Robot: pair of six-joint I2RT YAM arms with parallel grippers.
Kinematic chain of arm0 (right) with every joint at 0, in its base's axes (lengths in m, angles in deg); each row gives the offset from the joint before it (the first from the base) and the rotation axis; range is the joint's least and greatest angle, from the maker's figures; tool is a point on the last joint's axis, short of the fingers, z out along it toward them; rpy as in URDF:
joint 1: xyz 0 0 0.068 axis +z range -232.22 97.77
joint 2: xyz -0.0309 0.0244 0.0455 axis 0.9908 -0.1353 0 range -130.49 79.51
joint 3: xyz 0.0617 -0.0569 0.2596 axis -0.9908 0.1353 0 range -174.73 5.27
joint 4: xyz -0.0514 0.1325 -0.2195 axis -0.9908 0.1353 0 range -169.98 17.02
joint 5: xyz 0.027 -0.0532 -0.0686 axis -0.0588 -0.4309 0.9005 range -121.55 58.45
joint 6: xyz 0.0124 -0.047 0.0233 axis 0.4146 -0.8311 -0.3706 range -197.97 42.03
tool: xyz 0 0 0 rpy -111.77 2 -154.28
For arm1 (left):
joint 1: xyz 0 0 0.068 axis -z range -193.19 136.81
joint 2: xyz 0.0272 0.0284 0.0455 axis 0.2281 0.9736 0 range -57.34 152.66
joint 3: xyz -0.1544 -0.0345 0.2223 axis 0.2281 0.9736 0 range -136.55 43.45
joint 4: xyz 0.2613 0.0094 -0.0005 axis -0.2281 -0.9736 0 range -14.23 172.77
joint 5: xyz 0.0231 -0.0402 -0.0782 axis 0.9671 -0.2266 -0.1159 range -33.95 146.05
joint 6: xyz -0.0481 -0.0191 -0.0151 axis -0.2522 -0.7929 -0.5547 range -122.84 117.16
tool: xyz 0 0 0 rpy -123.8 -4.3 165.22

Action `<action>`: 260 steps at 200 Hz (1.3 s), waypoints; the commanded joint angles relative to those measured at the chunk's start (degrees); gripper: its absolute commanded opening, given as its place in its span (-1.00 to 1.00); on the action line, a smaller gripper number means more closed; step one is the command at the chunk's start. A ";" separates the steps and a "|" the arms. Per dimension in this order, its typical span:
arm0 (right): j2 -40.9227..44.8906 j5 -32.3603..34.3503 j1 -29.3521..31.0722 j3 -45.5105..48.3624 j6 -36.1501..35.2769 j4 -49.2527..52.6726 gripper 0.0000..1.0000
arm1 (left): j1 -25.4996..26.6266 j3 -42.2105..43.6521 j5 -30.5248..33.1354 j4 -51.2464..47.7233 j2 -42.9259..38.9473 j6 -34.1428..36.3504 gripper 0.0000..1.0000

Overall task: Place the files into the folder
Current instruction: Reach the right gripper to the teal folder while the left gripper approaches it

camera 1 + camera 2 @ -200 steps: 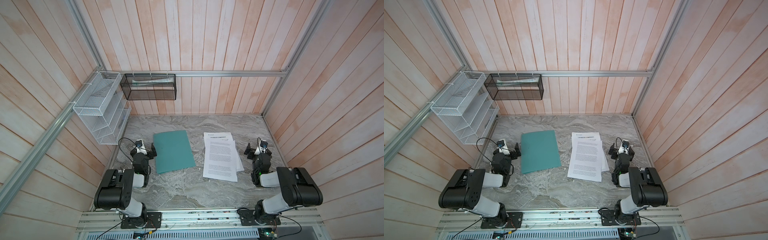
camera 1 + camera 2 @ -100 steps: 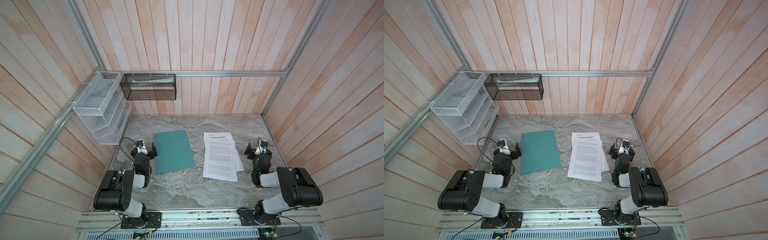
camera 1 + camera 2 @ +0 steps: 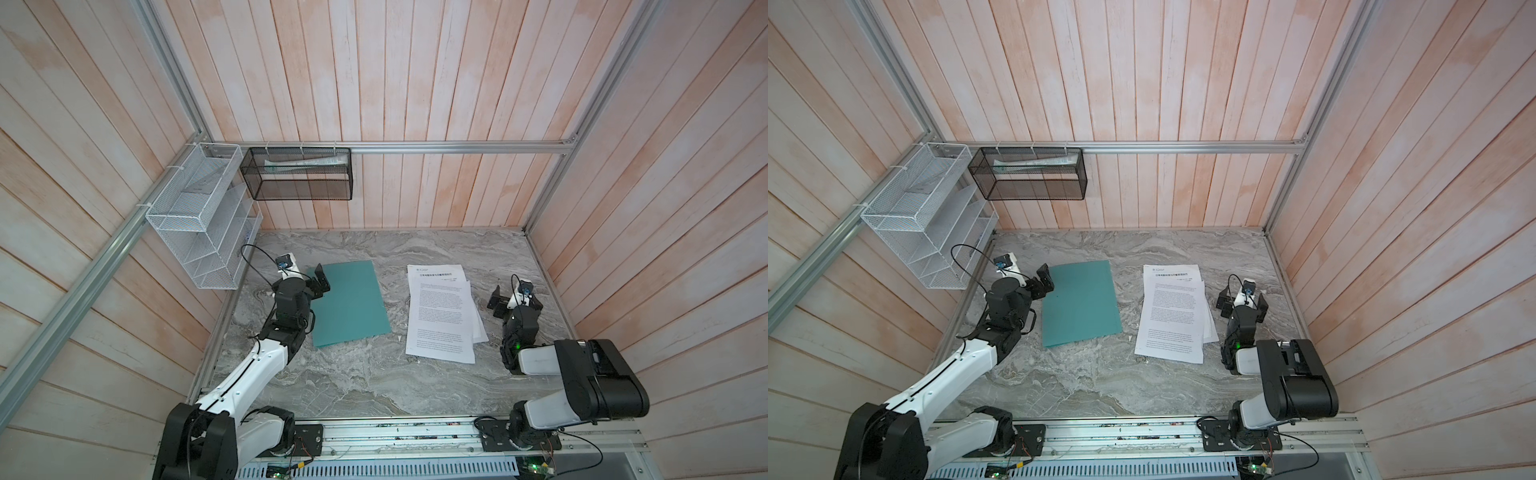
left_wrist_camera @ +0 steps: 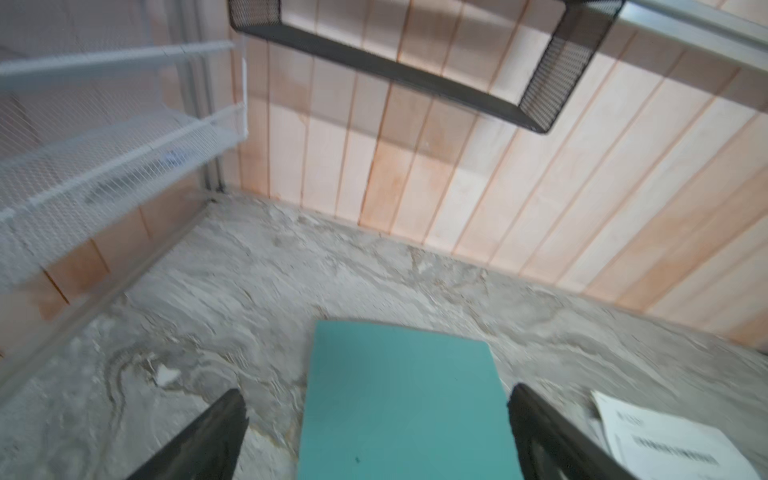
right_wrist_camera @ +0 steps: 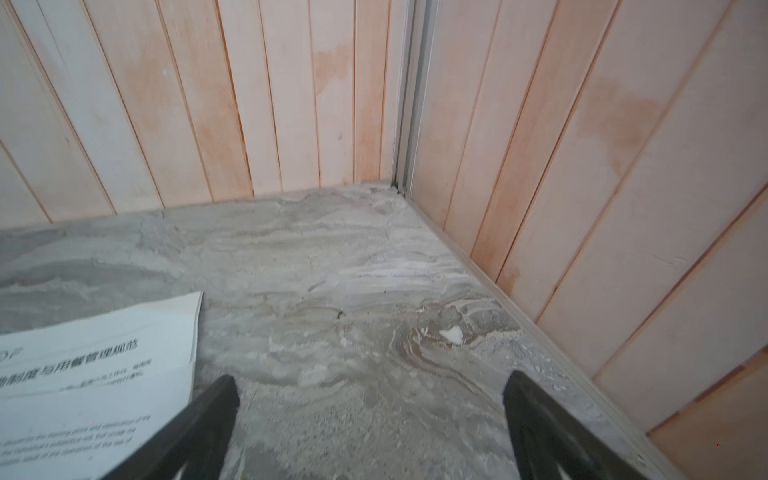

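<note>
The teal folder (image 3: 353,305) (image 3: 1079,305) lies shut and flat on the marble table, left of the middle. The files (image 3: 440,311) (image 3: 1173,316), white printed sheets in a loose stack, lie to its right. My left gripper (image 3: 322,279) (image 3: 1044,280) stands open at the folder's far left corner. In the left wrist view the folder (image 4: 403,407) fills the gap between the jaws of that gripper (image 4: 376,392), which holds nothing. My right gripper (image 3: 515,301) (image 5: 370,379) is open over bare table just right of the files (image 5: 95,386).
A white wire rack (image 3: 203,224) hangs on the left wall, close behind the left arm. A black mesh basket (image 3: 299,174) with rolled papers hangs on the back wall. Wooden walls close in the table (image 3: 374,374) on three sides.
The left arm has stretched out from its folded pose, and its open gripper has moved right and further back to the folder's corner. The right arm, folder and files have not moved.
</note>
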 commanded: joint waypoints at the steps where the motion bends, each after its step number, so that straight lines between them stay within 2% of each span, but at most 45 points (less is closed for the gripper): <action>1: 7.57 2.84 2.29 -10.08 -5.03 15.62 0.96 | 2.00 1.66 -5.25 -17.31 -5.20 -10.02 1.00; 13: 9.34 2.75 3.43 -14.46 -5.21 22.12 0.95 | 2.40 3.20 -7.24 -20.02 -8.69 -13.76 1.00; 24: 10.76 0.40 4.58 -18.04 -2.22 29.03 0.96 | 2.49 4.80 -8.78 -21.77 -11.62 -17.17 1.00; 41: 12.45 -6.57 7.00 -20.88 3.78 35.73 0.96 | 2.60 7.13 -10.87 -22.70 -14.82 -22.21 1.00; 64: 12.55 -15.68 12.37 -23.12 12.05 39.38 0.92 | 3.24 10.28 -14.58 -19.57 -16.49 -27.89 1.00; 88: 10.02 -28.17 16.21 -24.90 22.78 39.96 0.82 | 4.73 14.04 -15.47 -14.31 -16.47 -31.47 0.99; 134: 2.43 -43.26 20.89 -24.98 33.11 33.06 0.68 | 6.62 18.43 -16.69 -9.12 -15.66 -38.88 0.92; 164: -1.33 -45.47 23.37 -26.27 34.59 31.98 0.62 | 7.77 21.36 -18.10 -9.81 -17.06 -43.34 0.87; 200: -5.28 -46.44 24.61 -27.06 35.56 30.55 0.57 | 8.57 23.43 -17.15 -13.92 -21.79 -45.24 0.86; 227: -7.08 -47.28 24.60 -27.75 35.77 30.49 0.54 | 8.57 27.04 -16.84 -11.75 -23.97 -47.96 0.82; 260: -9.32 -48.43 24.65 -28.87 35.75 30.08 0.47 | 8.66 29.93 -16.51 -7.93 -22.66 -49.84 0.76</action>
